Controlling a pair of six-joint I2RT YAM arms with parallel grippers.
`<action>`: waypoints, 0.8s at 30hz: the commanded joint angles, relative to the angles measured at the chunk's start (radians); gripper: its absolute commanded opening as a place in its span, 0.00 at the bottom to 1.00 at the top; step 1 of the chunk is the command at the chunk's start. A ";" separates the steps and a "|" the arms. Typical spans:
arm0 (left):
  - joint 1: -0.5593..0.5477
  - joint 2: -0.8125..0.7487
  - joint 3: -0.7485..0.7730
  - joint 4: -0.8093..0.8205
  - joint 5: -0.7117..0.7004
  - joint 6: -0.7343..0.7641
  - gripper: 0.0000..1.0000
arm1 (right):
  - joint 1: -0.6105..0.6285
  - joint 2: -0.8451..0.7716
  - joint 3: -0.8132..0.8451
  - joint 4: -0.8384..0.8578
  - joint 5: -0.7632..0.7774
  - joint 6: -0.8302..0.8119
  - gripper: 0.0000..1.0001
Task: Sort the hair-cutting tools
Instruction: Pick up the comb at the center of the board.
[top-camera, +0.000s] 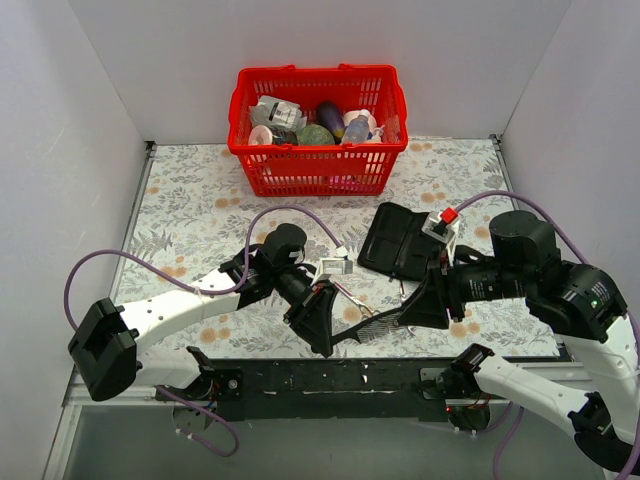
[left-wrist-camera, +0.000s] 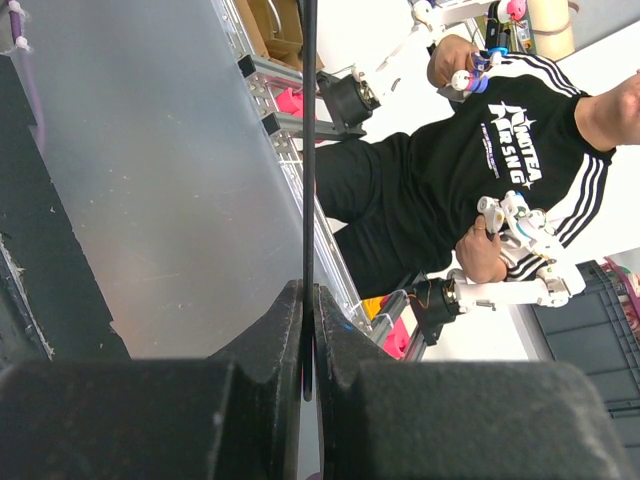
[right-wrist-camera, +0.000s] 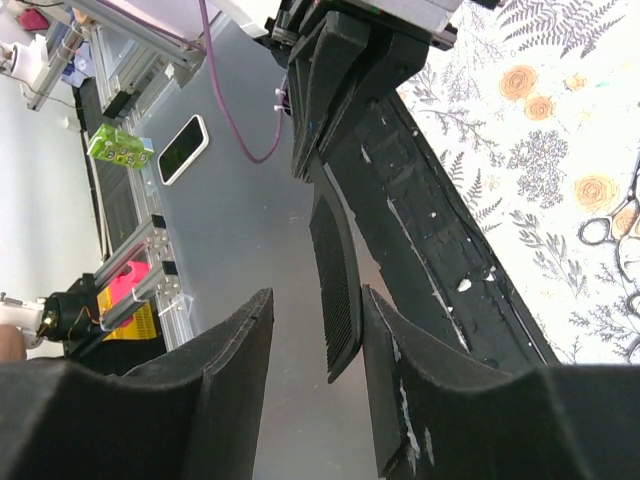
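Comb, one, clamped in left claw; right claw open around its free end; scissors on table

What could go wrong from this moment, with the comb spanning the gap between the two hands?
1. The left hand pinches the comb at one end, and the right hand is open around the other end. If the left lets go before the right closes, the comb would probably drop near the front edge of the table.
2. The scissors lie well below the right arm, which might knock them if it swings down low.
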 joint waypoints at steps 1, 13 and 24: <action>0.008 -0.028 0.005 0.006 0.085 0.023 0.00 | -0.001 -0.010 0.017 -0.032 -0.017 -0.025 0.48; 0.013 -0.010 0.020 -0.008 0.087 0.031 0.00 | -0.001 -0.020 0.002 -0.042 -0.021 -0.023 0.33; 0.013 -0.005 0.015 -0.010 0.084 0.034 0.02 | 0.001 -0.014 -0.059 0.052 -0.049 0.004 0.24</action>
